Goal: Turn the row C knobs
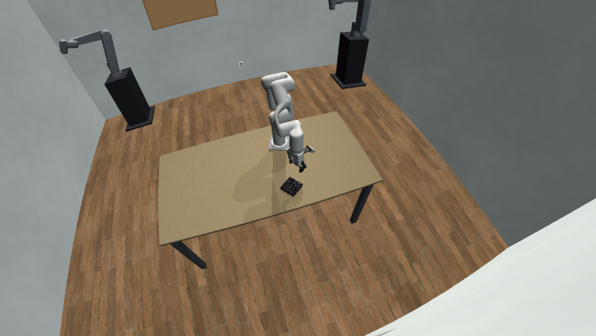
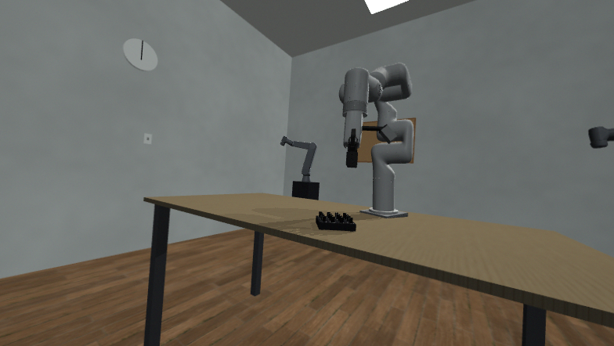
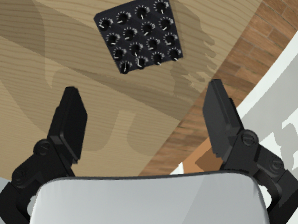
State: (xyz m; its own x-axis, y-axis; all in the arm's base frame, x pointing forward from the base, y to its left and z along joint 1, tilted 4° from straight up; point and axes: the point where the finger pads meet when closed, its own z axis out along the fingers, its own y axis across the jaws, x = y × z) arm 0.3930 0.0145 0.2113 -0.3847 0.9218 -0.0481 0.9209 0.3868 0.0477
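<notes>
The black knob box [image 1: 291, 185] stands on its feet on the tan table, near the table's front edge. It also shows in the exterior view [image 2: 335, 221] and in the wrist view [image 3: 141, 32], where its four rows of small black knobs with white lines are too small to read. My gripper [image 1: 301, 167] hangs high above the box, well clear of it. It shows in the exterior view [image 2: 352, 160] too. In the wrist view my gripper [image 3: 143, 97] is open wide, with nothing between the fingers.
The arm's base [image 1: 278, 146] stands on the table behind the box. The table edge [image 3: 200, 123] lies close to the box, with wooden floor beyond. Two robot arms on black pedestals are by the far walls.
</notes>
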